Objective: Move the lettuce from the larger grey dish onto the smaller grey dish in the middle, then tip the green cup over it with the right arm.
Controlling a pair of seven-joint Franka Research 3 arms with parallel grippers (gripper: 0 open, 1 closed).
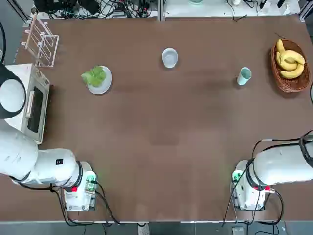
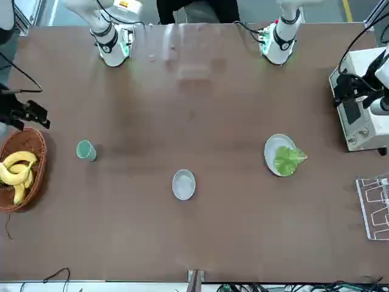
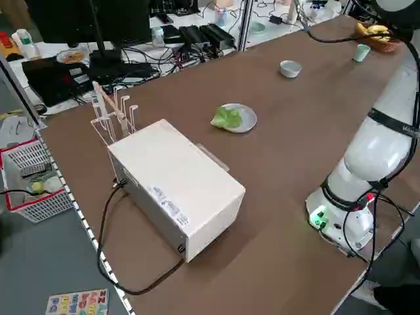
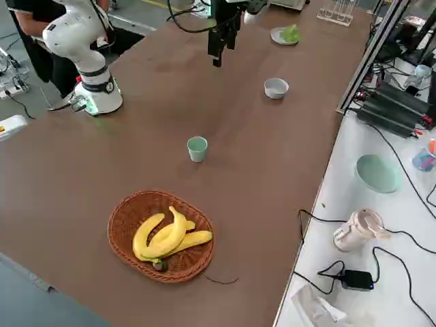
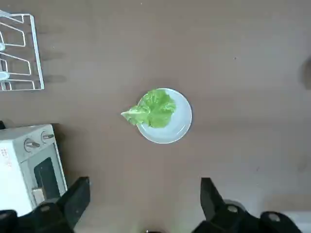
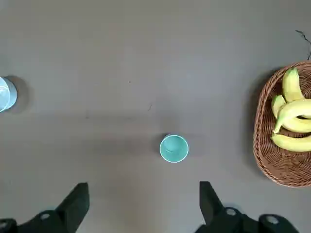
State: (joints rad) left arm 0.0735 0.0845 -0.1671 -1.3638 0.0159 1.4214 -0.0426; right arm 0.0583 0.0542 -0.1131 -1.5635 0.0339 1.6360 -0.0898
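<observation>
Grippers on both arms stand wide and empty: the left gripper [image 5: 146,201] is raised over the desk [image 1: 161,122] on the oven's side, the right gripper [image 6: 145,204] is up over the cup and basket side. The lettuce [image 5: 154,108] lies on the plate [image 5: 181,121], its pale stem end poking out past the rim. The bowl [image 1: 169,58] sits apart in the middle, and the green cup [image 6: 174,148] stands upright between it and the basket [image 6: 278,165] of bananas [image 4: 166,237].

The likeliest trouble is the pick: a shallow pinch may catch only a frilly edge, which could fold or slip free on the way. Going too deep could press on the plate and make it skid or tip. The bowl looks narrower than the leaves, so an off-centre release might leave them hanging over the side. Later, a hard squeeze or a crooked approach could topple the cup, and both arms meeting over the bowl could bump.

Ruffled, thin, floppy leaves; a smooth, round, shallow plate; a deeper bowl with a glossy inside; a plain mint cup, smooth and slightly tapered; coarse brown wicker around the curved yellow fruit.
</observation>
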